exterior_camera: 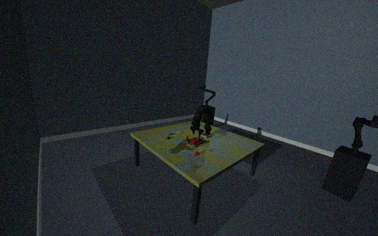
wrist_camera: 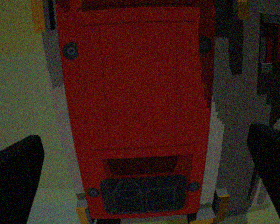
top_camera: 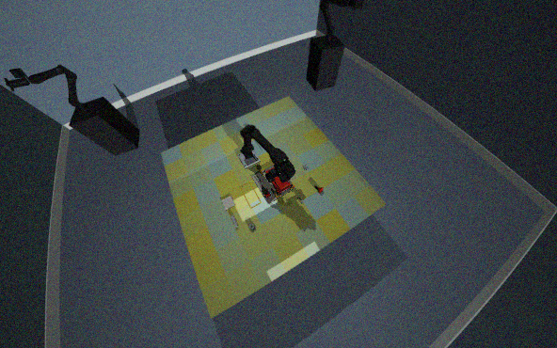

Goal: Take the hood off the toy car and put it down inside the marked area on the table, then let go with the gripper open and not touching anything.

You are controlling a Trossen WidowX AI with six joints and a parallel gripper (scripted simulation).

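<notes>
Above the toy car (top_camera: 280,191) (exterior_camera: 195,144) on the table (top_camera: 294,221) (exterior_camera: 171,150), the end effector (exterior_camera: 196,135) (wrist_camera: 147,140) points downward, released, its fingers wide apart with nothing held between them. The wrist view shows red bodywork in the space between the dark fingers, a finger off to each side of it. That red panel looks to be the hood (wrist_camera: 141,90), lying in place on the car; its exact edges are hard to tell in the dim light. Round dark fittings sit near its upper corners, and a dark grille (wrist_camera: 143,194) shows at the near end. Beside the car, an outlined rectangle (top_camera: 246,200) marks part of the table within a bright patch of light, and the hood is outside it. Near the car on its other side lies a small red piece (top_camera: 320,190) (exterior_camera: 196,154), apart from it. Whether either fingertip touches the car cannot be told.
</notes>
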